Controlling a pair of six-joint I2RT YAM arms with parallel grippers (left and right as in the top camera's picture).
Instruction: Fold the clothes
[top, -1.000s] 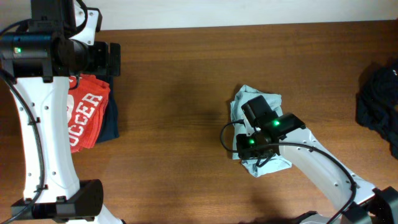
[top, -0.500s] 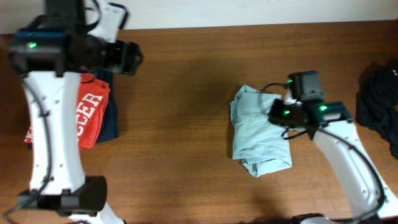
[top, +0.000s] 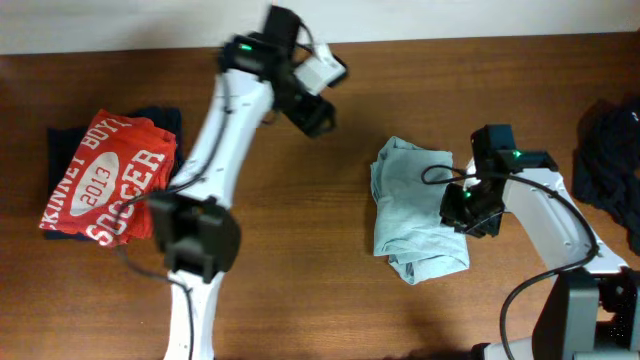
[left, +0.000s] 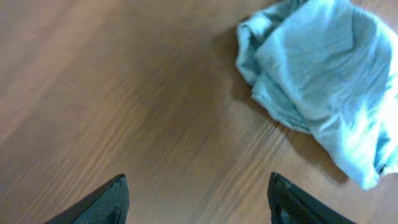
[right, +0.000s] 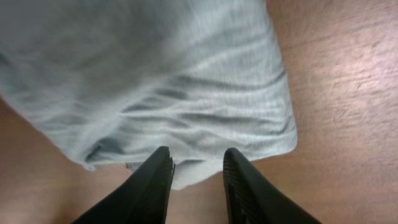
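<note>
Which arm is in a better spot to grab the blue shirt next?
Probably the right. The right gripper hovers directly over the pale blue t-shirt, fingers slightly apart. The left gripper is open too, but over bare table, with the shirt off to one side.

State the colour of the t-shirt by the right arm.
Pale grey-blue t-shirt, no print; clearest in left wrist view.

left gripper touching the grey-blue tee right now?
Apart. Left wrist view: the left gripper hangs open over bare table, and the t-shirt lies well off to the upper right, wood showing between them.
</note>
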